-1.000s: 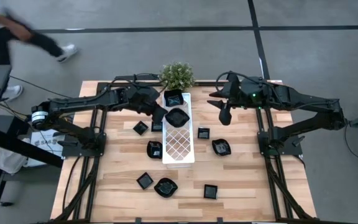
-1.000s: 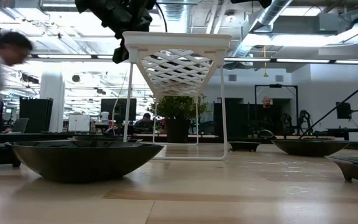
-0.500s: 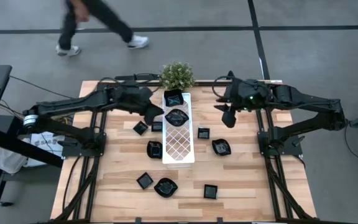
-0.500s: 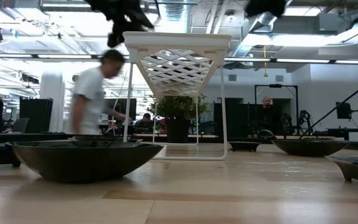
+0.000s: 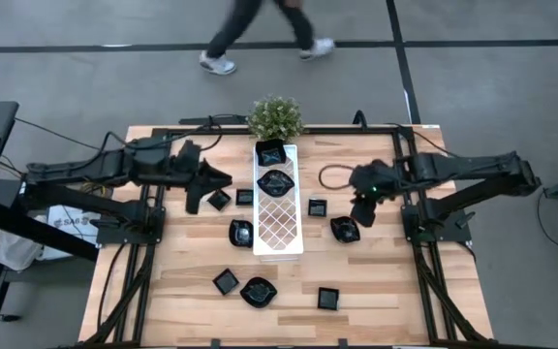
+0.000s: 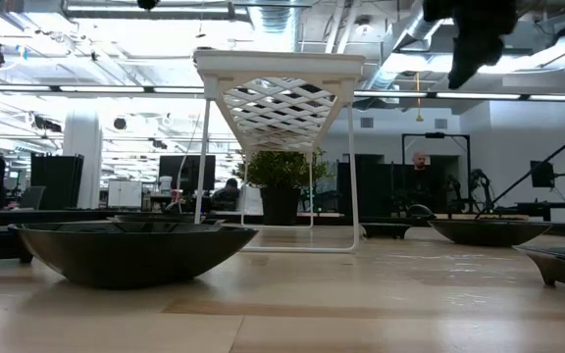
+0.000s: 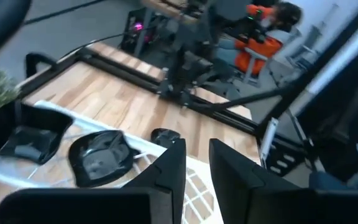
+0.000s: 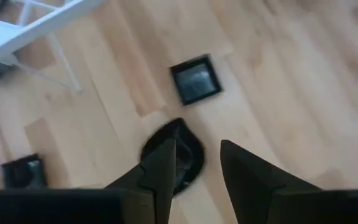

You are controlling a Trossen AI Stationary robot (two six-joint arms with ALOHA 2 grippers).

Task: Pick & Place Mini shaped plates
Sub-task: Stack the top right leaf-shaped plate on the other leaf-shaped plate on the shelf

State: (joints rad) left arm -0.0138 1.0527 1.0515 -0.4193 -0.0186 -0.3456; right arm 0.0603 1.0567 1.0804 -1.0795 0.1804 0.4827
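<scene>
Mini shaped plates, glossy and black, lie scattered over the wooden table point(image 5: 192, 291), with two already set on the upper end of the long white lattice tray point(image 5: 279, 228) at centre frame: a squarish one point(image 5: 270, 152) and a leaf-like one point(image 5: 276, 181) just below it. At middle left, the left gripper point(image 5: 200, 189) hangs beside the tray near two small square dishes point(image 5: 220, 200), its jaws slightly apart and holding nothing. Below centre sit more loose plates, among them a wavy-edged one point(image 5: 258, 291). Right of the tray, the right gripper point(image 5: 361, 206) hovers over a rounded, wavy dish point(image 5: 344, 230), jaws apart and empty.

These dishes look light, rigid and slick, likely breakable if dropped. Their low, flared walls suggest pinching across one raised rim edge, since the glaze could let a shallow grip slide off.
</scene>
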